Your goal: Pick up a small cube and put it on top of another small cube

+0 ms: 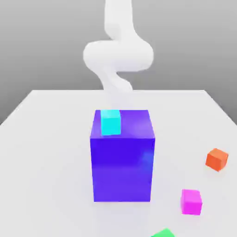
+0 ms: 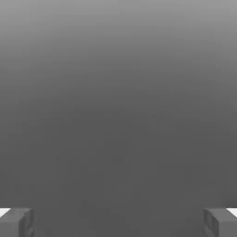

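Exterior view: matte magenta-pink small cube (image 1: 191,202) on smooth white table (image 1: 46,162); gripper (image 2: 118,222) spread wide, holding nothing.

The smooth, matte white robot arm (image 1: 118,53) is built of rounded, tube-like segments that swell into a broad bulbous joint, with no seams, cables or markings to be made out. In the hand view, the claw (image 2: 118,222) has two blocky grey fingertips (image 2: 16,223) with pale white upper edges.
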Controlling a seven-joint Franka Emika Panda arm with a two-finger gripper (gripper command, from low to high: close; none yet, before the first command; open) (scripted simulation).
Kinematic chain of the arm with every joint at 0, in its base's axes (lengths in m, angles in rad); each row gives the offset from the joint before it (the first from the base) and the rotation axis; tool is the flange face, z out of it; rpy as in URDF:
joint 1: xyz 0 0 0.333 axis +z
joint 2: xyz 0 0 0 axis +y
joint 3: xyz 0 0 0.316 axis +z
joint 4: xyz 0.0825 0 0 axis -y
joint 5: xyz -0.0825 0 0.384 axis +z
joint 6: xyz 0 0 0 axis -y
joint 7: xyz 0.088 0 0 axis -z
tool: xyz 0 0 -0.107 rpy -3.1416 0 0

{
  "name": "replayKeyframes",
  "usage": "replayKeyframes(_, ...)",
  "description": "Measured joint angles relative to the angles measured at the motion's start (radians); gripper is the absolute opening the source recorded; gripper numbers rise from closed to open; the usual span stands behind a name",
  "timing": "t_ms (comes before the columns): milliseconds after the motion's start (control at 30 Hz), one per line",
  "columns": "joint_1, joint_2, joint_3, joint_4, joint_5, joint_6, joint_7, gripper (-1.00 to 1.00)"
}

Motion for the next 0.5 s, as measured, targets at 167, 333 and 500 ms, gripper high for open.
replayKeyframes(167, -0.007, 0.185, 0.086, -0.049, -0.004, 0.086, 0.107, 0.00)
replayKeyframes(333, -0.006, 0.365, 0.169, -0.097, -0.027, 0.169, 0.225, 0.00)
replayKeyframes(500, 0.006, 0.547, 0.239, -0.144, -0.072, 0.252, 0.358, 0.00)
